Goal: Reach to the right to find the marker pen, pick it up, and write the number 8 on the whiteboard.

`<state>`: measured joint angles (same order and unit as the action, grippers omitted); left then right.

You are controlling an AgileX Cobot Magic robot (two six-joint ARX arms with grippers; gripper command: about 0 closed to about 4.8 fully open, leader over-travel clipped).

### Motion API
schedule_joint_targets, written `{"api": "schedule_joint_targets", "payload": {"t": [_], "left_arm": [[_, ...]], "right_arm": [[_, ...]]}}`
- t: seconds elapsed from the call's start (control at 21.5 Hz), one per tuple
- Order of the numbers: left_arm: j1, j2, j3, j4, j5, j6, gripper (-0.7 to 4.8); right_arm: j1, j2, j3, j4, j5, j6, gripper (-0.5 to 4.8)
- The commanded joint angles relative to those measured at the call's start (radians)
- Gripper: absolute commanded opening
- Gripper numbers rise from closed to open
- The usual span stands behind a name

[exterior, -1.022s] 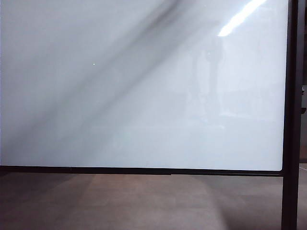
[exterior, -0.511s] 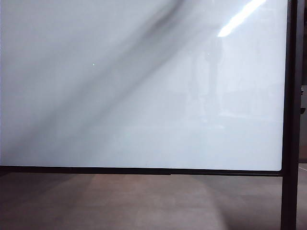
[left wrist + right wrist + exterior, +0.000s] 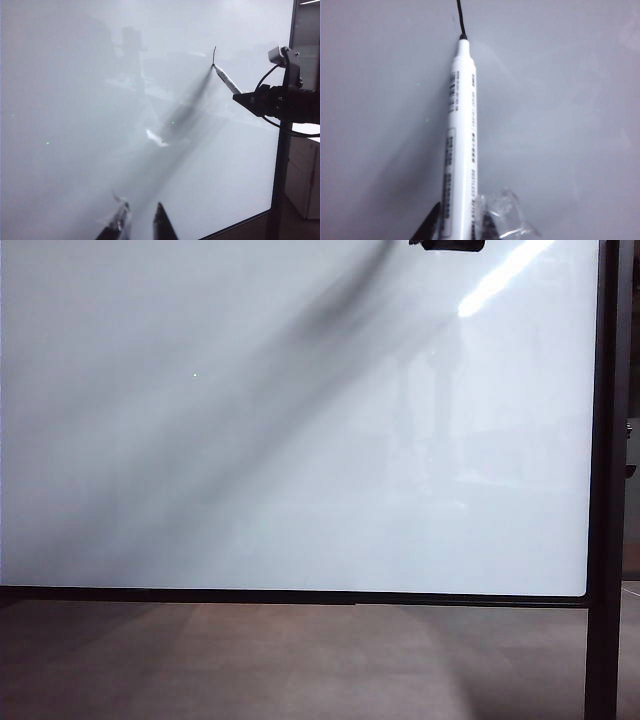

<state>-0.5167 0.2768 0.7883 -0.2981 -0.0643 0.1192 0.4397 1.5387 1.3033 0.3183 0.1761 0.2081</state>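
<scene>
Two grippers at whiteboard (image 3: 100,75), right gripper (image 3: 457,225) jaws pinching marker pen (image 3: 460,130), tip on black stroke (image 3: 459,15), left gripper (image 3: 140,225) jaws spread, clear of board.

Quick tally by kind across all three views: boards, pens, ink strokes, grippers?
Glossy white whiteboard with thin black frame: 1
White-barrelled marker pen with black tip: 1
Thin black ink stroke on the board at the pen tip: 1
Grippers: 2, the left gripper open and off the board, the right gripper shut on the pen
Total: 5
</scene>
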Motion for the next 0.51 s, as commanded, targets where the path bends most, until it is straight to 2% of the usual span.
{"api": "schedule_joint_targets", "payload": {"t": [0.05, 0.51], "left_arm": [[0.001, 0.002, 0.005, 0.006, -0.003, 0.004, 0.66], [0.001, 0.002, 0.005, 0.006, -0.003, 0.004, 0.66]], "right_arm": [[-0.003, 0.005, 0.001, -0.064, 0.021, 0.002, -0.07], [-0.003, 0.005, -0.049, -0.103, 0.028, 0.021, -0.07]]}}
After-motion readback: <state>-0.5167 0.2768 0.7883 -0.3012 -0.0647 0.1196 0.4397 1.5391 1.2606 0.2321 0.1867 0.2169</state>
